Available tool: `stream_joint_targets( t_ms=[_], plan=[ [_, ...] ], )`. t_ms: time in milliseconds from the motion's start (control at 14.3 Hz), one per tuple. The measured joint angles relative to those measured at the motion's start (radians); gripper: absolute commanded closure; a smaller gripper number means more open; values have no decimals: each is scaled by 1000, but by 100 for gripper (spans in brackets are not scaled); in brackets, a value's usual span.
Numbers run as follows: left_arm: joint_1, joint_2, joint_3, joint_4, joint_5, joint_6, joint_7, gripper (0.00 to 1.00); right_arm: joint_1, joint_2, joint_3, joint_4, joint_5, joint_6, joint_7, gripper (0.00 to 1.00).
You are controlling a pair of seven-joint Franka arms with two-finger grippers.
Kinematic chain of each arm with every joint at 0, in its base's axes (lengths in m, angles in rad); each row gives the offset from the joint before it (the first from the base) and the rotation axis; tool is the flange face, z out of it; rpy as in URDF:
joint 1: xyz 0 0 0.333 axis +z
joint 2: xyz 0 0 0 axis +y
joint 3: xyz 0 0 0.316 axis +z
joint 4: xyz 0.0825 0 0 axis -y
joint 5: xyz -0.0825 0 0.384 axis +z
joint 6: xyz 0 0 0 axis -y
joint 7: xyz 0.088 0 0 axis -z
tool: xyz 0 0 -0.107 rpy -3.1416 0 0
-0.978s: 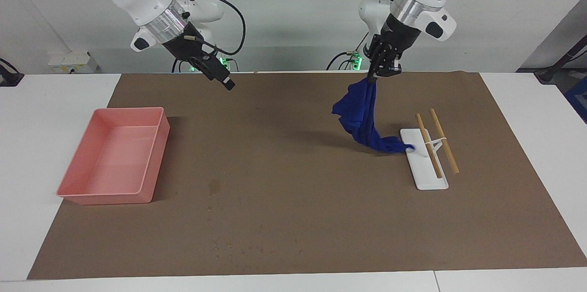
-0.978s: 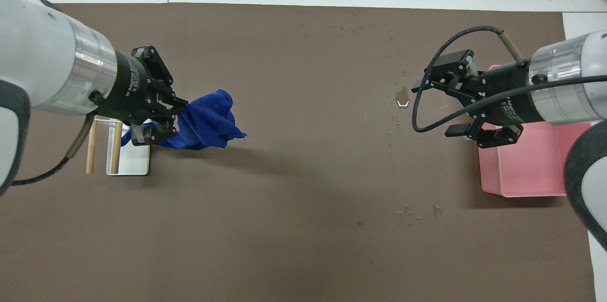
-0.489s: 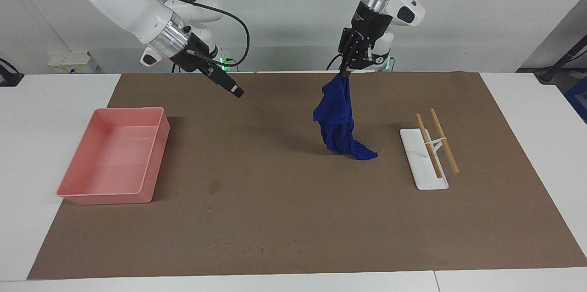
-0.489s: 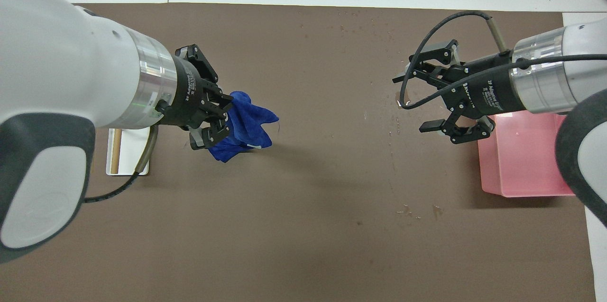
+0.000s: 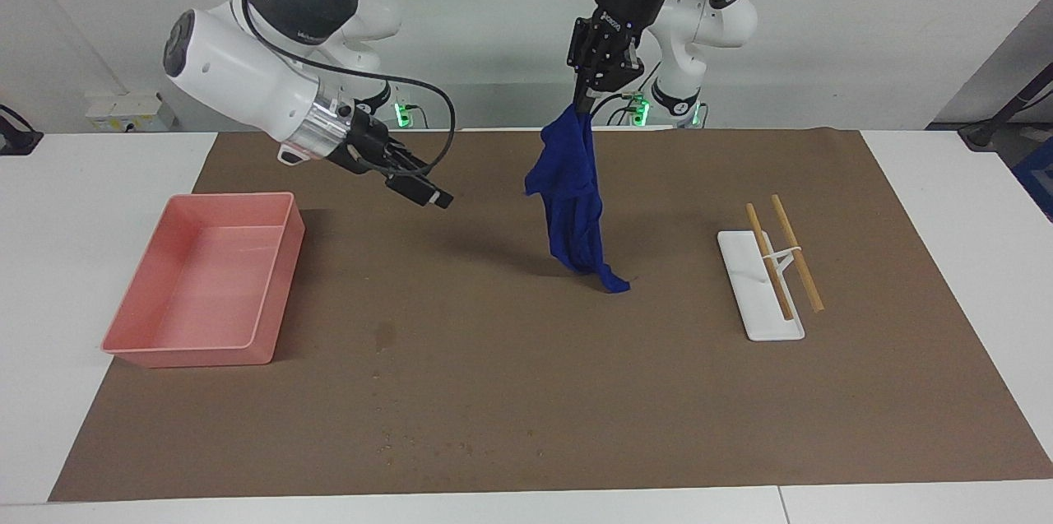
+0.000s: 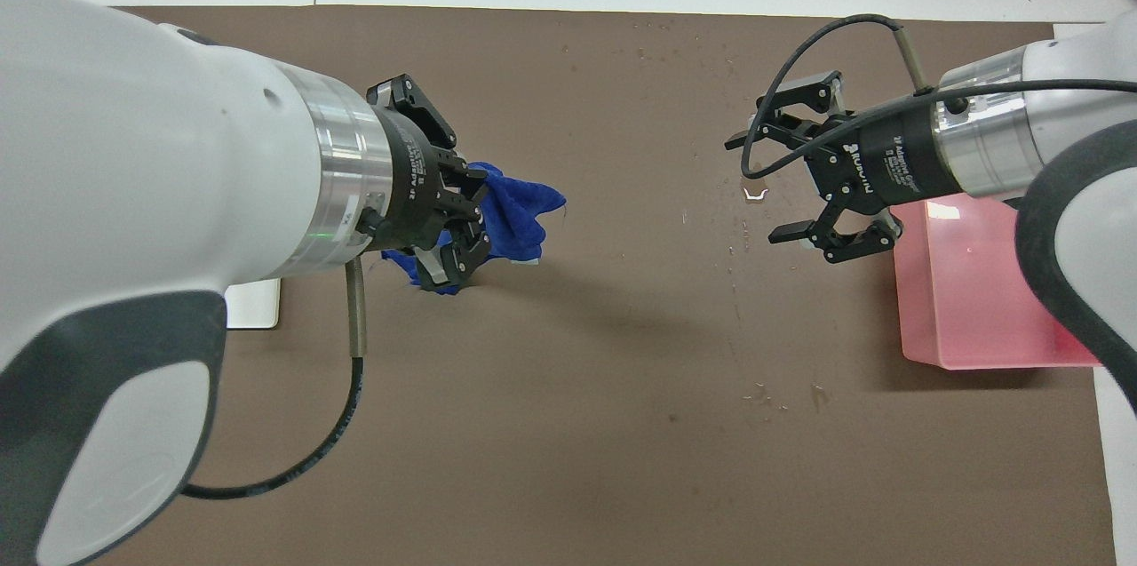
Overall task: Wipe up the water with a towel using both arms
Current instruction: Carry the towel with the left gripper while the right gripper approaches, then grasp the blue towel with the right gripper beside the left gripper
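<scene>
My left gripper (image 5: 581, 106) pinches the towel (image 5: 573, 203) at upper centre, its tip brushing the mat (image 5: 494, 392); my right gripper (image 6: 771, 186) gapes wide, empty.

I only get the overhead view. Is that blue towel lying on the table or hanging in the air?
Observer: Hanging. The left gripper, shut on its top, holds the towel high; only the lowest tip comes down about to the brown mat.
Operator: Is the other claw touching that wet spot?
Observer: No. The right gripper hovers well above the mat; the water lies untouched.
Operator: What's under the big arm?
Observer: A white stand carrying two wooden sticks.
</scene>
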Motion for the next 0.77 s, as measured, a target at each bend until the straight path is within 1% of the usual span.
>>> stream_joint_targets(
  t_ms=[210,419,559,768],
  plan=[
    [-23,-1,-1,50,1,13,-60,100,34,69,1,0,46,65,55,0],
    [-25,-1,0,82,1,37,-92,100,117,96,4,0,54,145,174,0],
    [-25,-1,-1,85,1,60,-102,100,152,95,4,2,54,143,214,0],
    [-28,-1,-1,85,1,81,-106,100,155,80,2,3,54,83,222,0]
  ],
)
